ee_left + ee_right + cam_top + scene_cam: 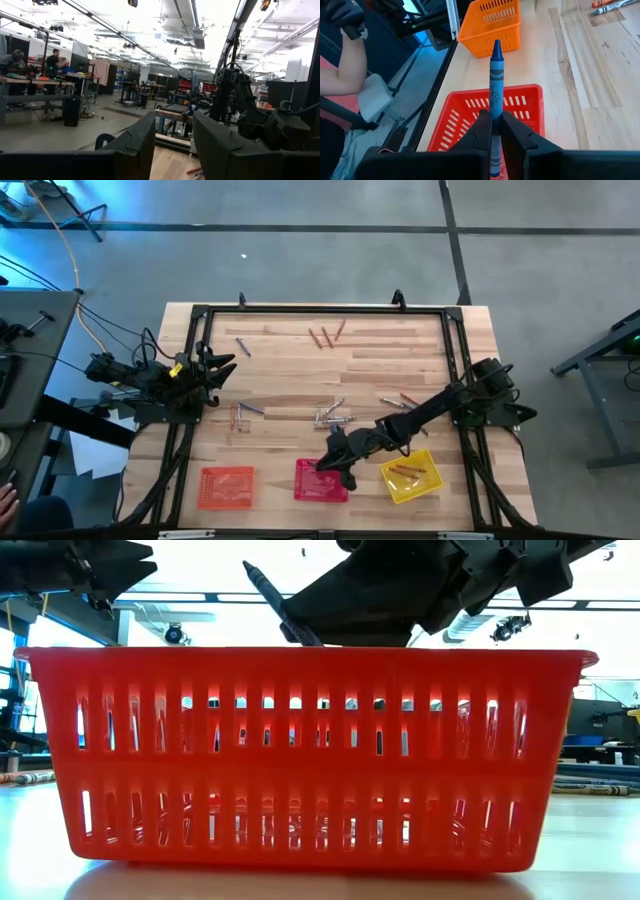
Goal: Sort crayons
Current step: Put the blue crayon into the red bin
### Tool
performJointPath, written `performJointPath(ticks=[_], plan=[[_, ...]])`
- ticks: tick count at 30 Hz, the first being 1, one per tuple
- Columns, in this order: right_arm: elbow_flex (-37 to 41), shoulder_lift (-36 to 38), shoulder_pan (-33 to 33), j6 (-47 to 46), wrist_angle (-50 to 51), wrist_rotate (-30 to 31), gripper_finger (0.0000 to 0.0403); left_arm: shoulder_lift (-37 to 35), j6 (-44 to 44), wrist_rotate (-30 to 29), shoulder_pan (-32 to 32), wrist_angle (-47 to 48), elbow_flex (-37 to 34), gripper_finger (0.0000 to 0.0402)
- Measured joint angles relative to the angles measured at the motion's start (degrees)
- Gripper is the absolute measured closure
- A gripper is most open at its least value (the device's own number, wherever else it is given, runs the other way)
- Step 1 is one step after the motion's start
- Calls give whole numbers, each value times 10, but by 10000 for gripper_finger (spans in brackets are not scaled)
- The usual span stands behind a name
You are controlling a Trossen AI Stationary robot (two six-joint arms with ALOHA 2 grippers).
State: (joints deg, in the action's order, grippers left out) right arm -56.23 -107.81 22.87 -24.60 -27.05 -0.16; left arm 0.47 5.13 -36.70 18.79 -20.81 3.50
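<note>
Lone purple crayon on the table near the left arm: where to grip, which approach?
Grip the purple crayon mid-length from straight above, fingers turned across its diagonal axis: it lies flat and alone on the table, both sides free. The open left hand is nearest; the right hand holds a blue crayon over the red basket.

blue crayon (495, 75) pinched upright; others (330, 416) scattered on table
</note>
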Motion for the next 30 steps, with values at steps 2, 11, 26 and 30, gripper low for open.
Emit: performJointPath(ticks=[2,11,26,30], plan=[[0,0,0,0,0,0,387,0,0,0,0,0,0,284],[0,0,0,-10,2,-12,386,0,0,0,0,0,0,284],[0,16,-2,-9,13,-78,324,0,0,0,0,0,0,284],[0,22,-4,-10,24,-73,282,0,0,0,0,0,0,284]])
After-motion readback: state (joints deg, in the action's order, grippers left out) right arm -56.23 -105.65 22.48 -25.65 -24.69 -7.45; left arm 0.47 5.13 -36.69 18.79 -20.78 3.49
